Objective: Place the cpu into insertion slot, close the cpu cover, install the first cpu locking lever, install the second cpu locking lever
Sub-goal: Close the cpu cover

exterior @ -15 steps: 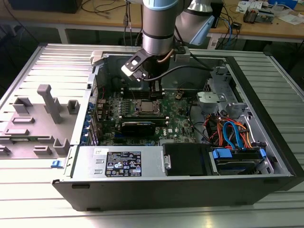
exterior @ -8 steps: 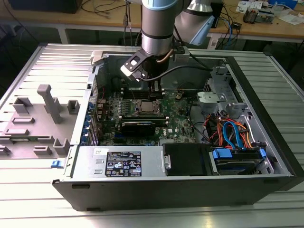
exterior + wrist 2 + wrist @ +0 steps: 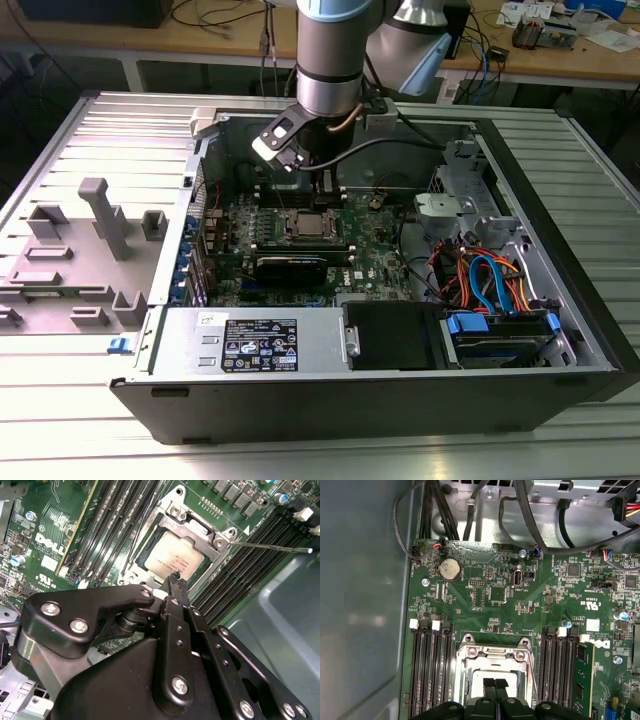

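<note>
The chip (image 3: pixel 175 560) is seen seated in the socket (image 3: pixel 305 226), and the cover (image 3: pixel 200 530) appears to be laid down over it, its window framing the silver top. The lever stage is therefore judged to be in hand. The gripper (image 3: pixel 176 582) is held just above the chip's edge, its fingertips (image 3: pixel 489 684) pressed together with nothing between them. In the second wrist view a thin lever (image 3: pixel 270 545) is shown standing out from the socket's corner across the memory slots (image 3: pixel 240 575), so it is taken to be unlatched. Latching it is judged to call for a steady push on a very thin rod, swung in under its catch without slipping onto the board. The first wrist view adds a coin battery (image 3: pixel 449 569) and cables (image 3: pixel 426 510) beyond the socket. The exterior view supplies the wider layout. Within the case (image 3: pixel 330 405), the arm (image 3: pixel 330 60) is found at twelve o'clock of the socket and the power supply (image 3: pixel 255 345) at six o'clock. A grey fixture (image 3: pixel 100 215) is set outside at nine o'clock.
</note>
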Robot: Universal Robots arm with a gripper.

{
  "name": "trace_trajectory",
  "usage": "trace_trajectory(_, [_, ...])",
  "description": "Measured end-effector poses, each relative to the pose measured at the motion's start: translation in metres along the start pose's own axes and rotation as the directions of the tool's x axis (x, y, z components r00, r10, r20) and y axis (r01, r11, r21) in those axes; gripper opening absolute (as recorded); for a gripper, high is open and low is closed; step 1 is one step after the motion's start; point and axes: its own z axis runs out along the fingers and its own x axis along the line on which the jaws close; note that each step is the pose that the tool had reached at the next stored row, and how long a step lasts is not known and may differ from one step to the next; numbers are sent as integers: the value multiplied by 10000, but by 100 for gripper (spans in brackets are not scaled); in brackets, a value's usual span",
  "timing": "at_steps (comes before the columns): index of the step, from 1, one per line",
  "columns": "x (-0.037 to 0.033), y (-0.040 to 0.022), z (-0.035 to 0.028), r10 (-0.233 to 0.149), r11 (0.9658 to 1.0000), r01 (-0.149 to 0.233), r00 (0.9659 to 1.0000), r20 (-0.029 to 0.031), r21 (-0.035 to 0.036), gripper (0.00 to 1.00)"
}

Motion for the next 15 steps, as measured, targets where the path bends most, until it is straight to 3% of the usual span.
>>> trace_trajectory(7, [9,-117,32,-79,10000,79,10000,0,-1,11])
trace_trajectory(15, [-2,-264,159,-276,9996,276,9996,-10,-2,11])
